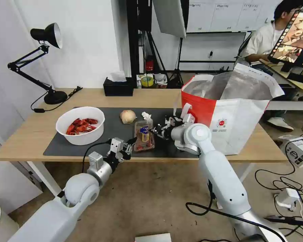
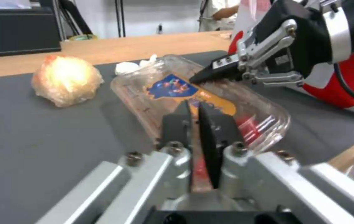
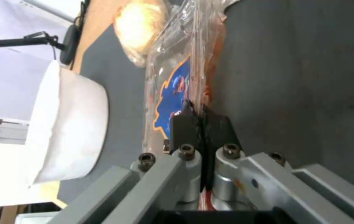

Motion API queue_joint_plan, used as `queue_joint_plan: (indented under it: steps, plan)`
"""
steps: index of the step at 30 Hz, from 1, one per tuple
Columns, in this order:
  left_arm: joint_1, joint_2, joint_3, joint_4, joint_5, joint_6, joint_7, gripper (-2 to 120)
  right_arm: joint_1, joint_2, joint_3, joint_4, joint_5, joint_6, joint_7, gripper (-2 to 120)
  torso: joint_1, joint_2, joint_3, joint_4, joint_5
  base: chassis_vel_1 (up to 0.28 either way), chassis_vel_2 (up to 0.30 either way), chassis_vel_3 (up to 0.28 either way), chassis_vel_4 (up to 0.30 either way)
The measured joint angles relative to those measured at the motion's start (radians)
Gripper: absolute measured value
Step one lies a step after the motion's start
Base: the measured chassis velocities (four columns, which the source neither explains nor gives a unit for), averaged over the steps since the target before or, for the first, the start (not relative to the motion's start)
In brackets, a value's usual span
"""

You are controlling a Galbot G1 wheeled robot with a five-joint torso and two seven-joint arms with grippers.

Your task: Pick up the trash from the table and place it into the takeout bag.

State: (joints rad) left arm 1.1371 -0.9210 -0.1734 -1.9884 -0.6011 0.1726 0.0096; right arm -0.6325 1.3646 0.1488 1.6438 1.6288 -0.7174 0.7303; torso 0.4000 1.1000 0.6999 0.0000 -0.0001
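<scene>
Pinching the clear plastic tray (image 1: 144, 135) with my right pincer (image 1: 157, 130) closed on its rim, I have bowl (image 1: 80, 125), beige ball (image 1: 128, 116) and tissue (image 1: 146, 116) left on the worktop (image 1: 30, 134), nothing visibly bagged in the takeout bag (image 1: 232, 111).

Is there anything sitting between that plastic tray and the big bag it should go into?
Nothing visible on the mat lies between the tray and the bag, apart from the right gripper already clamped on the tray's edge.

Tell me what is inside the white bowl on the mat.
The white bowl holds red crayfish shells, heaped toward the middle. Its white inner wall shows around them. The shells cover whatever lies beneath them, so the bottom cannot be seen.
</scene>
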Motion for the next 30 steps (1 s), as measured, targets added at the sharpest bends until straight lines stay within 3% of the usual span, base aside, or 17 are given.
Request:
queue_joint_plan:
  steps: [1,5,7,11,14,21,30]
  plan:
    - [0.033,-0.003,-0.028,-0.017,0.004,-0.002,-0.001,27,-0.008,-0.005,0.002,0.017,0.006,0.0,-0.001,0,0.0,0.0,0.0,0.0,0.0,0.0,0.0,0.0,0.0]
    - [0.077,-0.008,-0.07,-0.037,0.014,-0.003,-0.003,36,-0.02,-0.011,0.005,0.04,0.012,0.001,-0.004,0,0.0,0.0,0.0,-0.0001,0.0,0.0,0.0,0.0,0.0]
    - [0.132,-0.013,-0.129,-0.066,0.018,-0.003,-0.003,48,-0.029,-0.019,0.008,0.075,0.019,0.001,-0.012,0,0.0,0.0,0.0,0.0,0.0,0.0,0.0,0.0,0.0]
    - [0.174,-0.016,-0.172,-0.089,0.018,-0.004,-0.003,56,-0.033,-0.028,0.01,0.108,0.023,0.003,-0.021,0,0.0,0.0,0.0,0.0001,0.0,0.0,0.0,0.0,0.0]
    - [0.207,-0.024,-0.209,-0.109,0.018,-0.006,-0.003,73,-0.039,-0.053,0.029,0.178,0.03,0.021,-0.03,0,0.0,0.0,0.0,0.0,0.0,0.0,0.0,0.0,0.0]
    - [0.282,-0.047,-0.295,-0.154,0.02,-0.014,-0.004,98,0.008,-0.086,0.082,0.281,0.065,0.075,-0.067,0,0.0,0.0,0.0,0.0,0.0002,0.0,0.0,0.0,0.0]
    - [0.357,-0.075,-0.35,-0.184,0.038,-0.033,0.002,100,0.101,-0.149,0.15,0.342,0.133,0.154,-0.061,0,0.0,0.0,0.0,0.0001,0.0001,0.0,0.0,0.0,0.0]
